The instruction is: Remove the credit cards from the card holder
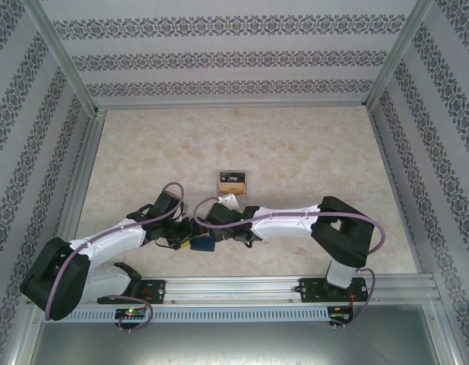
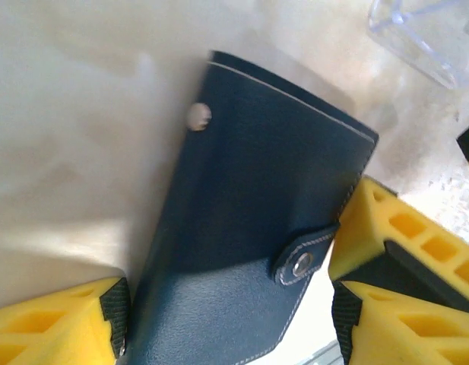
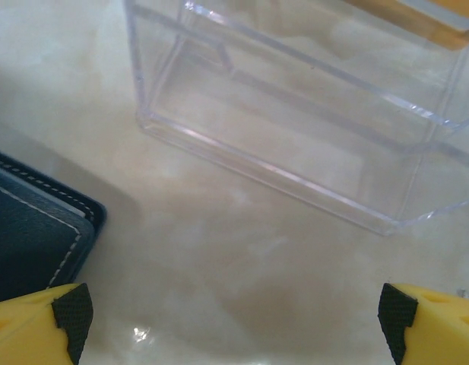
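Note:
The card holder [image 2: 257, 198], a navy-blue wallet with white stitching, lies closed with its snap tab [image 2: 304, 262] fastened. It sits between the jaws of my left gripper [image 2: 230, 304]. The left pad [image 2: 116, 312] rests against its edge, and a strip of table shows before the right pad [image 2: 344, 312]. From above, the card holder [image 1: 204, 244] lies near the front rail under the left gripper [image 1: 181, 236]. My right gripper [image 3: 234, 312] hangs wide open over bare table, and the card holder's corner [image 3: 29, 236] lies by its left finger. The credit cards are in the clear acrylic stand.
A clear acrylic stand [image 3: 295, 114] stands just beyond the right gripper, mid-table [image 1: 232, 182], with the credit cards, tan and dark, at its back. A yellow finger of the right gripper [image 2: 394, 228] crowds the card holder's tab side. Patterned walls enclose the marble tabletop [image 1: 318, 160].

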Robot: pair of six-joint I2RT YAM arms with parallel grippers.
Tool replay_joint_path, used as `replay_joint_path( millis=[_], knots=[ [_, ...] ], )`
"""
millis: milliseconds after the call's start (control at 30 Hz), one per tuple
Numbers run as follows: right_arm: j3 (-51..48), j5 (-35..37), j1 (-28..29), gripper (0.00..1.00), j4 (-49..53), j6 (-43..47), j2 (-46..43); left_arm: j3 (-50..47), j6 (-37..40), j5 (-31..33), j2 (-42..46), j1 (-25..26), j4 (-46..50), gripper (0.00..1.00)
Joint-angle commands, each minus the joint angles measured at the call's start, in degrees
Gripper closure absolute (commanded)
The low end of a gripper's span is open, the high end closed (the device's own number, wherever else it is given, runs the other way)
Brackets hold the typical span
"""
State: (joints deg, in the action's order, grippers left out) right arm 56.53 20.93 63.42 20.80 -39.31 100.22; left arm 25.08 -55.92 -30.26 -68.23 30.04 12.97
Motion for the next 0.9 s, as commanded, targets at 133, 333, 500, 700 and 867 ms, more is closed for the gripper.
replay_joint_path(
  millis=[133, 333, 500, 700, 867],
  knots=[
    [-1.45, 0.02, -1.63, 0.02, 1.35, -1.01, -5.29, 1.42, -4.65, -0.59, -2.86, 5.26, -8.21, 0.27],
    [-3.63, -0.82, -2.18, 0.02, 3.11, -3.31, -9.06, 2.95, -4.19, 1.68, -2.33, 5.05, -5.56, 0.23],
    [-2.30, -3.29, -1.66, 0.05, 5.07, -5.77, -10.27, 5.68, -2.80, 9.65, 6.32, 1.37, 7.57, 0.13],
    [4.34, -3.43, 0.98, 0.15, 9.33, -6.95, -7.91, 7.17, 0.70, 15.30, 16.58, -5.93, 22.29, 0.00],
    [12.32, -4.02, 3.83, 0.30, 13.75, -7.16, -1.60, 7.08, 2.05, 18.12, 19.39, -6.92, 26.85, 0.01]
  ],
)
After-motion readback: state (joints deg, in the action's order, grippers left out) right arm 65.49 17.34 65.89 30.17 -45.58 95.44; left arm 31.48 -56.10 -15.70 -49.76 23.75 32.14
